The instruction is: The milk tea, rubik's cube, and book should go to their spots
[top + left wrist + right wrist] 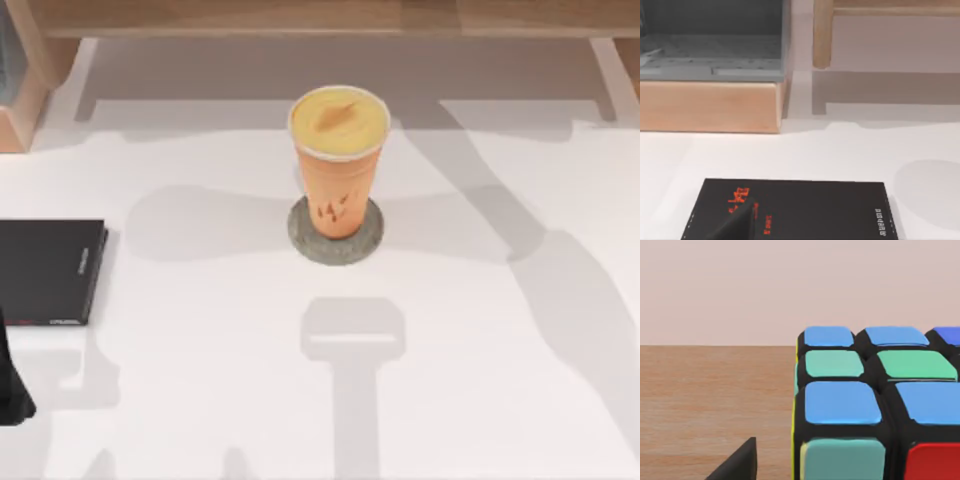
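Note:
The milk tea (338,160), a tall orange cup with a yellow top, stands upright on the round grey coaster (336,232) at the table's middle. A flat black book (50,271) lies at the left edge, and its cover with red marks (805,210) fills the low part of the left wrist view. My left gripper (735,225) hovers just over that cover, and its arm (12,385) shows at the lower left. The rubik's cube (875,410) rests on a brown wooden surface (710,400), very close to my right gripper (737,462).
A wooden box with a grey inside (710,75) stands behind the black book at the far left. Along the table's far edge runs a wooden frame (320,18), with one leg (822,35) beside the box. White tabletop (480,330) spreads around the cup.

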{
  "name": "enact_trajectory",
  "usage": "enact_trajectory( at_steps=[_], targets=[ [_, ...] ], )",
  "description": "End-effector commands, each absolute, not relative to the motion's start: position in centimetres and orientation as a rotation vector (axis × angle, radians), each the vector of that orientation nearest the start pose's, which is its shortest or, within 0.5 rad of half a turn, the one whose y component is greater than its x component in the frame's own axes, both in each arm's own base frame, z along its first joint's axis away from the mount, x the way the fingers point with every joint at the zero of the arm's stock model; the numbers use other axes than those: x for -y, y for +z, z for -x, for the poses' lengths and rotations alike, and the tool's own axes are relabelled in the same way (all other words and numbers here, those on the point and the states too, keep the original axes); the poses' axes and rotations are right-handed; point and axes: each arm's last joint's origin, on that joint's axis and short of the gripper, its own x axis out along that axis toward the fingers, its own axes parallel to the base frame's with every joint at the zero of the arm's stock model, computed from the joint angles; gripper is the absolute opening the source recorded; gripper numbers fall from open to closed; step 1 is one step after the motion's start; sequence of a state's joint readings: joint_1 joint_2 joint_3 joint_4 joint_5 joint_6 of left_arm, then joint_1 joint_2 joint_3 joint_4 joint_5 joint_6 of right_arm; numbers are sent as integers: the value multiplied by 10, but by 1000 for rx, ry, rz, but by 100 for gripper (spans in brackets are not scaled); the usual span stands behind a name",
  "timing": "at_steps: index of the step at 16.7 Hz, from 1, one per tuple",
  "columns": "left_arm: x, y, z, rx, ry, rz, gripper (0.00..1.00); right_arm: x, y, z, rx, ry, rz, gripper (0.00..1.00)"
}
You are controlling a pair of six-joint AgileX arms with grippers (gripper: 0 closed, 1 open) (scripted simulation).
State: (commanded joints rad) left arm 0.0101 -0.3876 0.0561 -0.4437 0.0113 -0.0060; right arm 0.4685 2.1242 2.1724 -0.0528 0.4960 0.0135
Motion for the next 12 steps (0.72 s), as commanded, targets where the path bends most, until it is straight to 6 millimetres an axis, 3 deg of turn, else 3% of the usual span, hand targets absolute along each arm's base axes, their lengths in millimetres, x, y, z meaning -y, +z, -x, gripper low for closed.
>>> enact_trajectory(
  at_steps=[3,6,9,12],
  targets=[
    [1,160,-76,0,0,0,100,-219,398,-449,3,1,0,100],
    [1,160,-76,0,0,0,100,-200,409,-436,11,28,-4,100],
    [1,160,-76,0,0,0,100,-167,420,-409,7,72,-2,100],
    [1,160,-76,0,0,0,100,-126,417,-365,-24,116,4,100]
  ],
)
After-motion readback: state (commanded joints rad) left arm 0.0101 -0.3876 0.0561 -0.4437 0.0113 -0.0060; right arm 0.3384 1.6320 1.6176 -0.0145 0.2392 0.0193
